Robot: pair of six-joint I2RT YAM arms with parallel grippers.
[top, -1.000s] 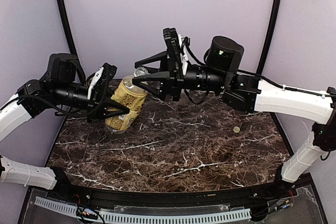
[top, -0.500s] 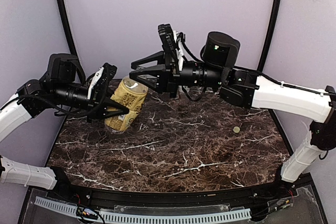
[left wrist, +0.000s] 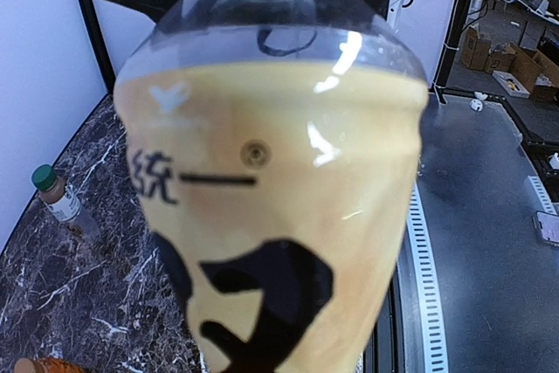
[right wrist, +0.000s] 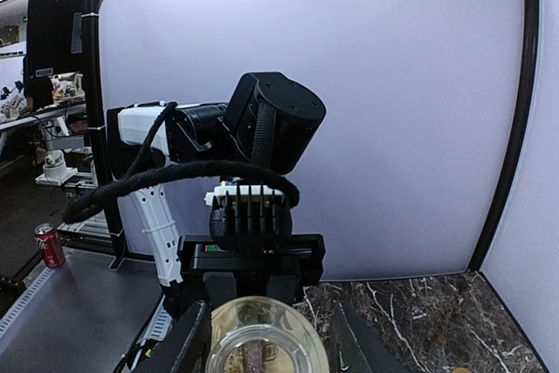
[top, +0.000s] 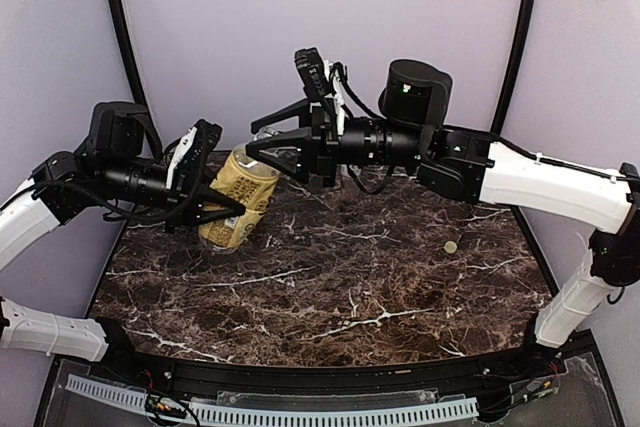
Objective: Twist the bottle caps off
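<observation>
My left gripper (top: 232,189) is shut on the tall yellowish tea bottle (top: 240,192), holding it tilted above the table's back left. Its body (left wrist: 271,207) fills the left wrist view and hides my fingers. Its clear mouth (right wrist: 262,348) has no cap on it. My right gripper (top: 255,141) stands open around that mouth, a finger (right wrist: 188,342) close on one side and the other finger (right wrist: 351,338) a little apart from it. A cream-white cap (top: 451,246) lies on the table at the right. A slim bottle (left wrist: 63,203) wears a dark green cap (left wrist: 44,177). An orange cap (left wrist: 37,365) peeks in below it.
The dark marble table (top: 340,297) ends at a black front rail (top: 320,379). Purple walls and two black poles (top: 122,27) close in the back and sides. My right arm (top: 520,182) reaches across the back of the table.
My right gripper has moved left, so its jaws now straddle the tea bottle's mouth. The left gripper and the bottle have stayed put.
</observation>
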